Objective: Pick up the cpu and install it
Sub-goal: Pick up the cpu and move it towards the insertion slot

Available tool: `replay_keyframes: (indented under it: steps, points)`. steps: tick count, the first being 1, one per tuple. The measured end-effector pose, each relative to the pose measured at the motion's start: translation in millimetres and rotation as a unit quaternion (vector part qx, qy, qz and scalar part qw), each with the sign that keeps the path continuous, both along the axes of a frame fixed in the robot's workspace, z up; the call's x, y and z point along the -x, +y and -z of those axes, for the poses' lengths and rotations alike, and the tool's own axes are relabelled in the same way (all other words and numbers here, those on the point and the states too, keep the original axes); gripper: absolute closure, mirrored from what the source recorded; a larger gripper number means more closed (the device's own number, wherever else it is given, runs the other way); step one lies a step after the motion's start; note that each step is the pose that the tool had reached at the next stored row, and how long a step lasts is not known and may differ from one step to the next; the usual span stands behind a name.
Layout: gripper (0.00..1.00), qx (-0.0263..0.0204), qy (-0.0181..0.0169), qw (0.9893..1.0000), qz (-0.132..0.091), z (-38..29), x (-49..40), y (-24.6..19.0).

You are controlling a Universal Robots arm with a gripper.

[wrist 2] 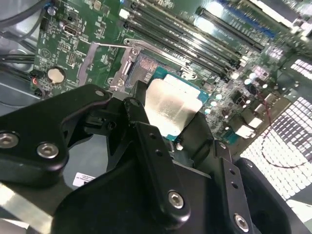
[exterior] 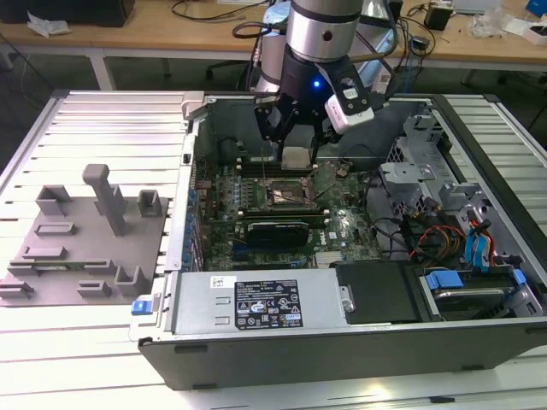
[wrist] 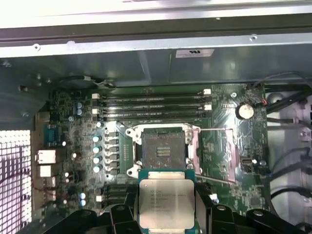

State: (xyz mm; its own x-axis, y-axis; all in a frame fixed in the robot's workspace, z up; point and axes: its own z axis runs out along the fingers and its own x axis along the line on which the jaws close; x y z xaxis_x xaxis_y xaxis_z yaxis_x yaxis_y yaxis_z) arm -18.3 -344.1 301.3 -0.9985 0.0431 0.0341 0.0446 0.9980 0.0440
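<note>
The cpu [exterior: 295, 157], a small flat square chip with a silver-grey top, hangs inside the open computer case with my gripper [exterior: 295, 152] shut on it. In the exterior view it sits a little above and behind the open socket [exterior: 282, 196] on the green motherboard [exterior: 256, 224]. In the first wrist view the cpu [wrist: 166, 202] sits between the black fingers [wrist: 126, 214], just short of the empty socket [wrist: 163, 149], whose load frame [wrist: 214, 155] is swung aside. The second wrist view shows the cpu [wrist 2: 173, 108] over the socket area [wrist 2: 142, 62].
The case walls [exterior: 184, 184] and the power supply [exterior: 256, 303] at its front edge box in the board. Memory slots [wrist: 151, 106] lie beyond the socket. Drive cages and cables [exterior: 444, 231] fill the exterior view's right. A grey fixture plate [exterior: 77, 248] with upright blocks lies outside at the left.
</note>
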Motion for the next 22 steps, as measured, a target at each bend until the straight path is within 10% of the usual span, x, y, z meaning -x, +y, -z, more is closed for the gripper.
replay_keyframes:
  steps: [14,22]
  points:
    - [0.45,0.0,0.0,1.0,-0.003,36.3,4.4,10.1]
    - [0.45,0.0001,0.0,1.0,-0.003,37.8,4.8,11.8]
